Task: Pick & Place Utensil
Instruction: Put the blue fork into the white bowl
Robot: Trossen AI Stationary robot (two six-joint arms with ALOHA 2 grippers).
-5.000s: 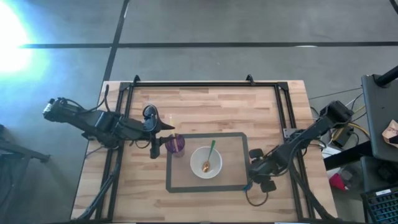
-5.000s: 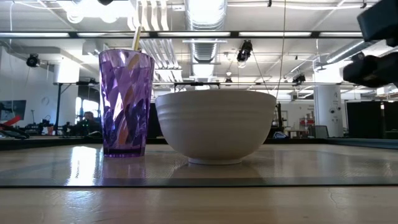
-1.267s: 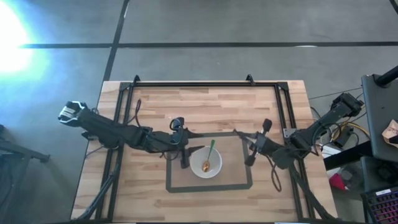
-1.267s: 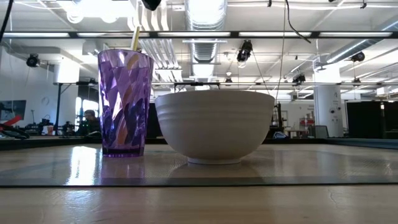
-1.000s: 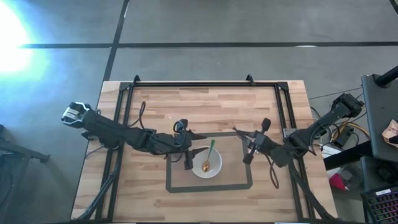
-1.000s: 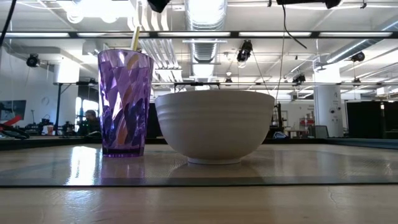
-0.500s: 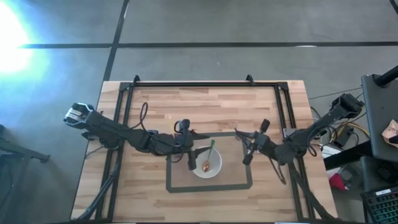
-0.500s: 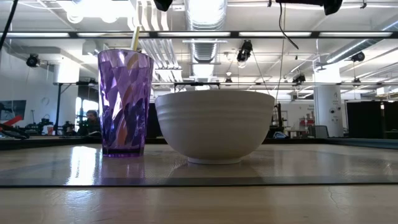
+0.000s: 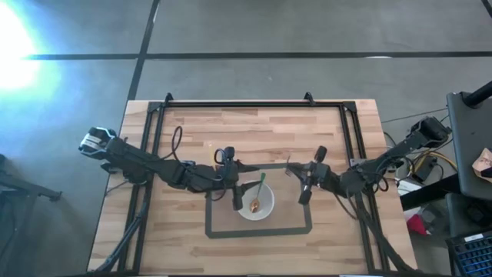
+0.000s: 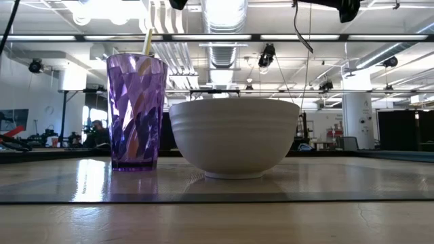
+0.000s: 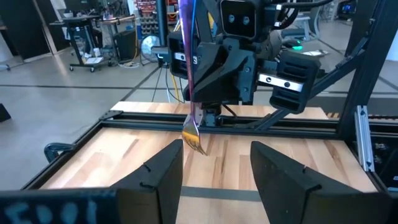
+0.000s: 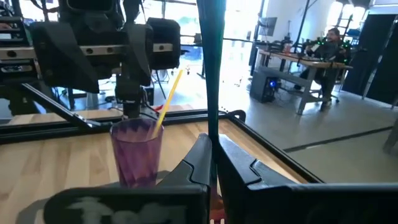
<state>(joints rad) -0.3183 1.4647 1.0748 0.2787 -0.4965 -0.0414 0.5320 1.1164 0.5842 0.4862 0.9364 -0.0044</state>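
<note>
Spoon [image 9: 257,195] lies in bowl [image 9: 265,211]; my left gripper [image 9: 236,201] gapes empty high above the bowl, handover pending; right gripper [image 9: 302,194] clamped shut.

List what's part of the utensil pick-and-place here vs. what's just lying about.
Job:
- fork, in the shut right gripper
- left gripper, open, high above the white bowl
- green-handled spoon, lying in the bowl
- purple cup, with a yellow handle sticking out

Not the job:
- black rail frame round the table
- person at a desk in the room
</note>
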